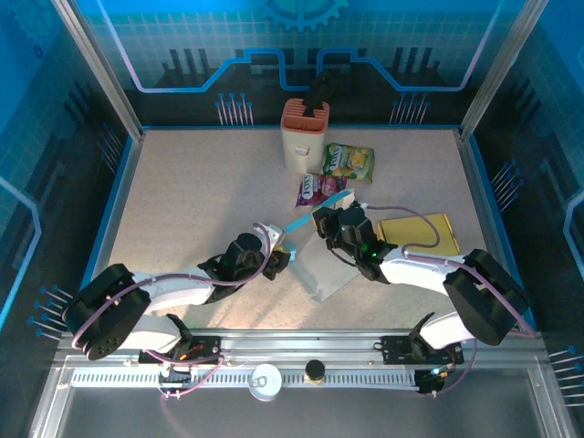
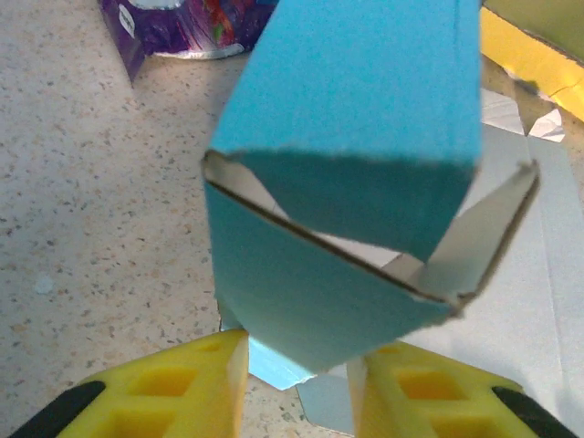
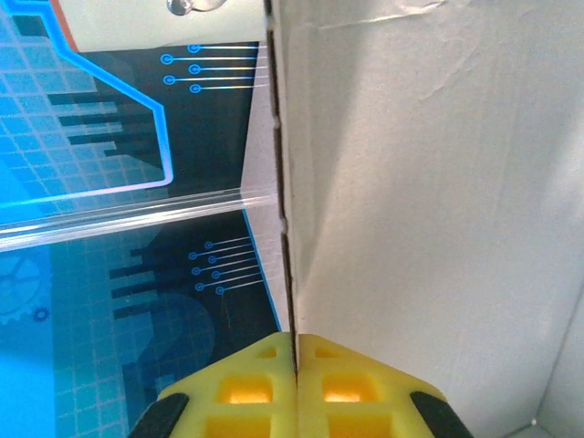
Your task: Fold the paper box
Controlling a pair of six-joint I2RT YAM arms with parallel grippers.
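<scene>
Paper box (image 1: 315, 260) (image 2: 347, 182) (image 3: 420, 182), blue outside and white inside, sits half-folded mid-desk (image 1: 201, 201) between both tools, near the snack packs (image 1: 349, 162). Right tool (image 1: 330, 224) (image 3: 294, 342) is clamped on a white panel edge. Left tool (image 1: 278, 260) (image 2: 299, 351) has fingers apart, with the box's lower blue corner between them.

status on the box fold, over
Right gripper shut on paper box wall. Left gripper open around its blue corner. Box half-formed. Purple packet just beyond.

A thin edge of the pale grey cardboard panel (image 3: 429, 182) is pinched between the yellow padded fingers (image 3: 237, 388) of the right hand (image 3: 295, 365), which are pressed together. A blue circuit-patterned wall (image 3: 91, 137) is seen left of the panel.
</scene>
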